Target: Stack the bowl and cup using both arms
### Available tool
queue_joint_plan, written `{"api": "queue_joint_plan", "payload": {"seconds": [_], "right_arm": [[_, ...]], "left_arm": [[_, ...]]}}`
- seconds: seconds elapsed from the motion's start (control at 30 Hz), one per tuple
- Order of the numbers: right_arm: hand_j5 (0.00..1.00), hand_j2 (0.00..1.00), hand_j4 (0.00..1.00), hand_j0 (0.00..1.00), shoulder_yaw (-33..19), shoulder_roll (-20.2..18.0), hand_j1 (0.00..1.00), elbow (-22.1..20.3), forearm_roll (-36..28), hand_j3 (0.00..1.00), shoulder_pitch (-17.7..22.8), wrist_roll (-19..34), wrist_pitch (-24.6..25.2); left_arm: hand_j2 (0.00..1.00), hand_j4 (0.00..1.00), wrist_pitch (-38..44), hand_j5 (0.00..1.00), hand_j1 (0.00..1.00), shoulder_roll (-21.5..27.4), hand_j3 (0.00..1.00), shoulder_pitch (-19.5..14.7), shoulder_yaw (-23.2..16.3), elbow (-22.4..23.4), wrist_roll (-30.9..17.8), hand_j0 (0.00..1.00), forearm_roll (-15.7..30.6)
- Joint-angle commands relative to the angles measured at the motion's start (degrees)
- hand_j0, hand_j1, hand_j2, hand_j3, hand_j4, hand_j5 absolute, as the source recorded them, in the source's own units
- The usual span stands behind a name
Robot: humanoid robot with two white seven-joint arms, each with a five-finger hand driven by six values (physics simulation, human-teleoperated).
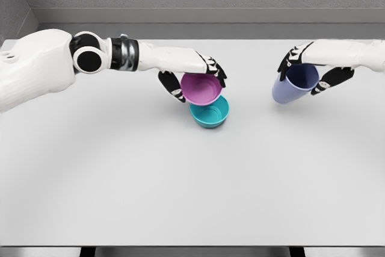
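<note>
The table point(120, 197) in front of me is plain light grey, and its near half bears nothing I need to report.

Farther in, just right of centre, a teal bowl point(212, 114) sits on the surface with its mouth opening upward, slightly tipped toward me in this view. It appears settled and untouched by either hand. I judge it to be the base of the stack.

Directly above and a little left of it, my left hand point(194, 76) has its fingers closed around a magenta bowl point(201, 88), thumb on the near-left wall and the other fingers draped over the far rim. The bowl is tilted, mouth facing toward me and somewhat upward, its axis leaning away from vertical. Its lower edge overlaps the teal bowl's far rim in the picture; I cannot tell whether the two touch. I hold it here, I judge, because it is being lined up to nest into the teal one, and it needs levelling before release.

To the right, well apart from the bowls, my right hand point(313, 67) grips a lavender cup point(295, 85) clear of the table. Fingers wrap the rim end, with the thumb below. The cup's long axis runs diagonally, the dark mouth pointing up and right toward the palm, the closed base down and left. I judge it is parked there, awaiting its turn on top.
</note>
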Motion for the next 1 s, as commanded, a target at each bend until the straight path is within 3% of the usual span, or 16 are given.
{"api": "queue_joint_plan", "payload": {"seconds": [0.0,0.53,0.97], "right_arm": [[0.55,0.55,0.55,0.55,0.8,-0.1,0.55,-0.2,-0.4,0.55,0.0,0.0,0.2],[0.56,0.56,0.56,0.56,3.9,-3.0,0.56,-4.1,-0.5,0.56,-3.4,0.0,0.2],[0.57,0.57,0.57,0.57,5.1,-3.1,0.57,-5.8,-0.5,0.57,-4.9,0.0,0.2]], "left_arm": [[0.76,0.76,0.1,0.76,0.76,-0.3,0.76,0.0,0.1,0.0,0.0,0.76,0.4],[0.76,0.76,0.1,0.76,0.76,-1.5,0.76,0.2,-1.1,-0.4,0.0,0.76,0.5],[0.76,0.76,0.1,0.76,0.76,-2.1,0.76,0.2,-1.5,-0.4,0.0,0.76,0.5]]}}
